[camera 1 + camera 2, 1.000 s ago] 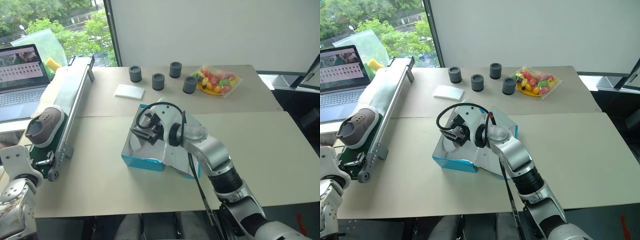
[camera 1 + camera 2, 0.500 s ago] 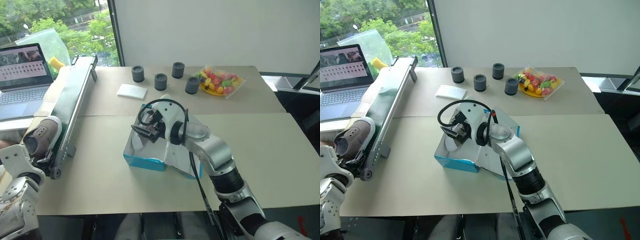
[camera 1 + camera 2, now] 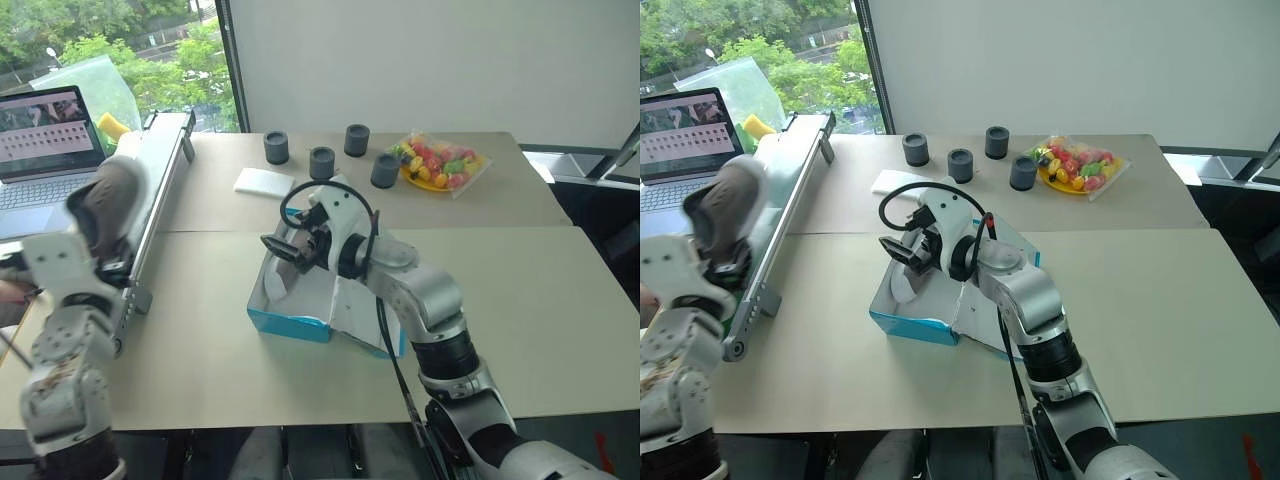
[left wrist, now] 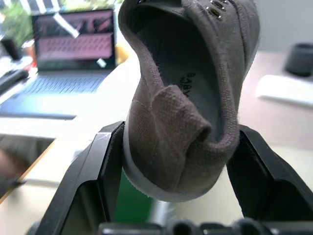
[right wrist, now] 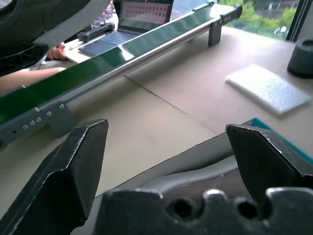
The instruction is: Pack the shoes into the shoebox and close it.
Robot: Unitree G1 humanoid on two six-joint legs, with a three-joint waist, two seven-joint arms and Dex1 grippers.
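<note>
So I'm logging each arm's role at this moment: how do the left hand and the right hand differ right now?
The left hand is shut on the heel of a grey-brown canvas sneaker, lifted beside the green conveyor belt; the right hand is open and holds nothing. The left hand is off to the side, while the right hand hovers over the open turquoise cardboard shoebox. Both have two black fingers.

The scene is lit brightly by daylight from the window point(image 3: 120, 60); soft shadows are cast, and the left arm is blurred.
</note>
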